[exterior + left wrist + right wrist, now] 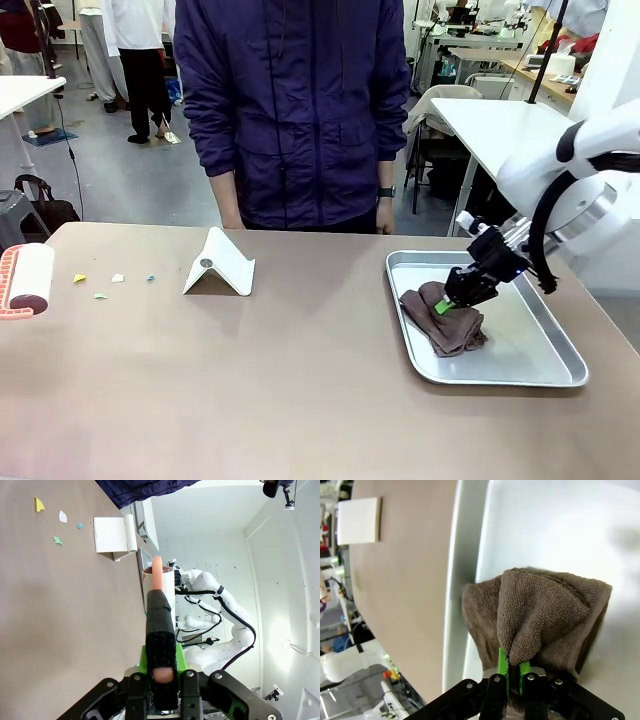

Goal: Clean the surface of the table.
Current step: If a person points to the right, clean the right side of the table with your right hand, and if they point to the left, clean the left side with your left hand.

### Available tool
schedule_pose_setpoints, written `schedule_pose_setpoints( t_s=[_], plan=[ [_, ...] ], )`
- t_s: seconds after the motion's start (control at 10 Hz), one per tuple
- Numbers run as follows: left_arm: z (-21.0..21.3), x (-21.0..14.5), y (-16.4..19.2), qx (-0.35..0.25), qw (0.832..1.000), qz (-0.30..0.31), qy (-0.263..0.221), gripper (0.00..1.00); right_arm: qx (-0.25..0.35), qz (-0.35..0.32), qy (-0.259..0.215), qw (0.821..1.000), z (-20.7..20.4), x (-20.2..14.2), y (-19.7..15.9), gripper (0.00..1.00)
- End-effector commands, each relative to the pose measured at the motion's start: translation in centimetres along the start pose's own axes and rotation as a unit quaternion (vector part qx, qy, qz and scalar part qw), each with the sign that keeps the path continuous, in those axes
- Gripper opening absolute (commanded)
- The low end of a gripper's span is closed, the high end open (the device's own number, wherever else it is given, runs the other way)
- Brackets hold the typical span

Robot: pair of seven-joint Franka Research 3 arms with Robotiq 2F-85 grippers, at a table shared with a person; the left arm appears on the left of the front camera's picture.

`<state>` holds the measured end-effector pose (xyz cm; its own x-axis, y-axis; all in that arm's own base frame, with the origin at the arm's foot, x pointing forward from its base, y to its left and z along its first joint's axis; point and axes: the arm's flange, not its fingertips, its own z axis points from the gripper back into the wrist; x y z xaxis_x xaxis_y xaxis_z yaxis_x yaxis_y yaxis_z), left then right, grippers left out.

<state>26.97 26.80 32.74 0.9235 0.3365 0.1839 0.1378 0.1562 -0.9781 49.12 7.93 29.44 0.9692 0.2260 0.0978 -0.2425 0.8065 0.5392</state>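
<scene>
The brownish-tan table (250, 380) carries a few small paper scraps (100, 283) near its far left. In the left wrist view the scraps (57, 527) lie on the table (60, 605) ahead of my left gripper (161, 662). That gripper is shut on the black handle of a lint roller (160, 587). The roller (28, 280) also pokes in at the table's left edge. My right gripper (447, 305) is shut on a brown cloth (450, 325), pinching a fold of it over the silver tray (505, 375). The right wrist view shows the right gripper (514, 670) gripping the cloth (545, 610).
A white folded stand (220, 265) sits at the table's far middle. Behind the far edge stands a person in a dark blue jacket (290, 110), hands down. The tray's rim (462, 555) runs beside the cloth. White tables stand further back.
</scene>
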Motion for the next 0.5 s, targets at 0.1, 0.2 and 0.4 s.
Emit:
schedule_pose_setpoints(
  t_s=[0.1, 0.2, 0.4],
  plan=[
    [0.10, -0.32, -0.33, -0.008, 1.000, -0.009, 0.003, 0.03, -0.021, 0.031, -0.004, 0.999, -1.46, 1.15, 1.33, 0.09],
    [0.10, -0.32, -0.33, -0.008, 1.000, -0.009, 0.003, 0.03, -0.034, 0.030, -0.014, 0.999, -1.57, 1.20, 1.41, 0.09],
    [0.10, -0.32, -0.33, -0.008, 1.000, -0.009, 0.003, 0.03, -0.092, 0.022, -0.025, 0.995, -1.77, 1.13, 1.34, 0.09]
  ],
)
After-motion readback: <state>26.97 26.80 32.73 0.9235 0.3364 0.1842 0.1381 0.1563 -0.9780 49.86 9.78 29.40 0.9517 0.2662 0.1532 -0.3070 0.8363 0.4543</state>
